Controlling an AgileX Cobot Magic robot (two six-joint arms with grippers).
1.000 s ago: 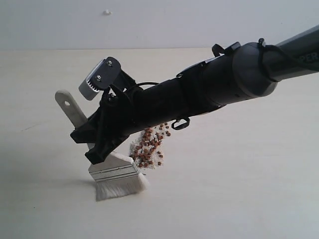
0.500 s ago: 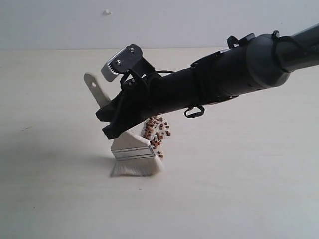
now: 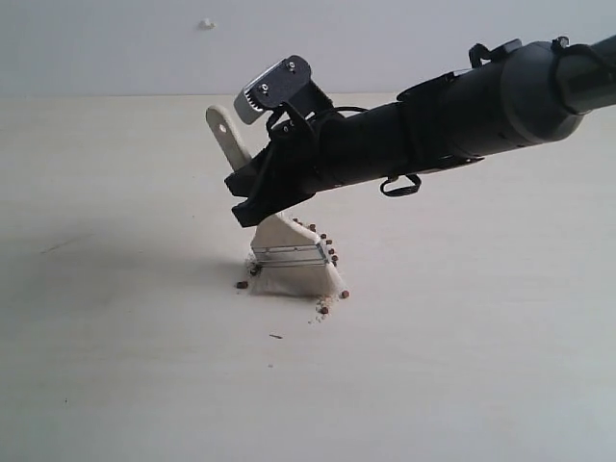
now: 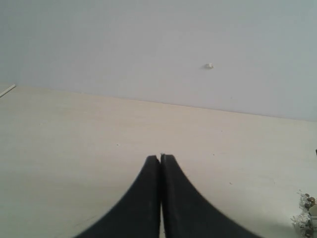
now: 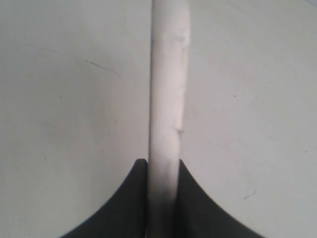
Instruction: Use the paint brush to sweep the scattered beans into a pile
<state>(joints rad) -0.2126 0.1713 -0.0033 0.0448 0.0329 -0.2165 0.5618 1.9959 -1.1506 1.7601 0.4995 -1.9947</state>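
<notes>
My right gripper (image 3: pixel 252 204) is shut on the pale handle of the paint brush (image 3: pixel 287 252), which stands tilted with its off-white bristles pressed on the table. The brush covers most of the beans (image 3: pixel 330 256); a few reddish-brown ones show along its right edge and around the bristle tips, with whitish grains. In the right wrist view the handle (image 5: pixel 168 99) runs straight out between the two black fingers (image 5: pixel 133 198) of the right gripper (image 5: pixel 163 162). My left gripper (image 4: pixel 160 157) hangs over bare table, shut and empty; a few beans (image 4: pixel 308 202) show at that view's edge.
The pale wooden table (image 3: pixel 115 366) spreads around the brush on all sides. The right arm (image 3: pixel 462 111) stretches in from the upper right above the table. A small white speck (image 3: pixel 205 23) sits on the grey wall behind.
The right gripper has carried the brush to the right and farther back, dragging the bristles over the bean pile. The beans, visible beside the brush before, are now mostly hidden behind it.
</notes>
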